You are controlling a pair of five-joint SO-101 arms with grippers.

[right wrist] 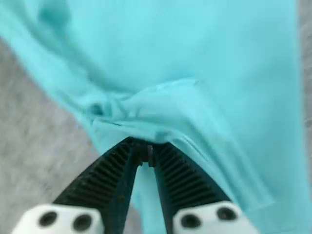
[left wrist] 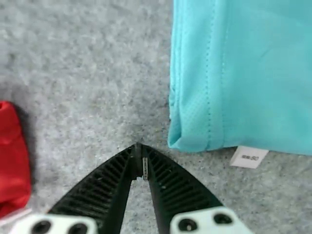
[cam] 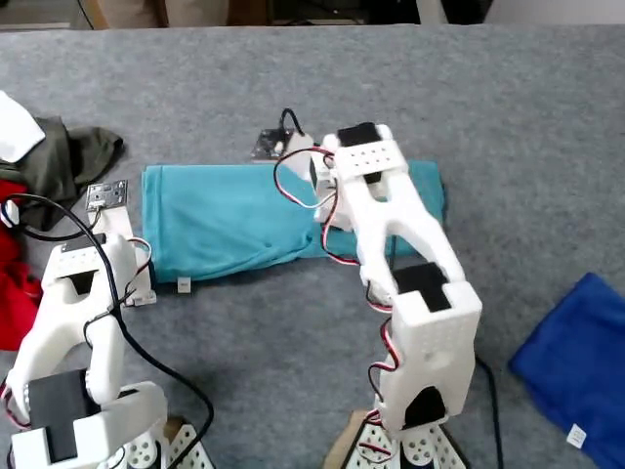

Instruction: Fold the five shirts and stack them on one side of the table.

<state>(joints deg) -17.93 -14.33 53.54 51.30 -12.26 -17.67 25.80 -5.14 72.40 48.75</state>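
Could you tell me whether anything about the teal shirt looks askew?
Yes: the teal shirt is bunched into a diagonal ridge along its near edge, where the right jaws pinch it, so the fold isn't square.

Robotics lab, fabric-covered table (cam: 527,107), wired arms (cam: 410,254)

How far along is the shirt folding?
Early. Done: a blue shirt lies apart, seemingly folded. In hand: the teal shirt, partly folded, pinched by the right hand. Remaining: red shirt, olive shirt and white shirt, heaped unfolded; no stack yet.
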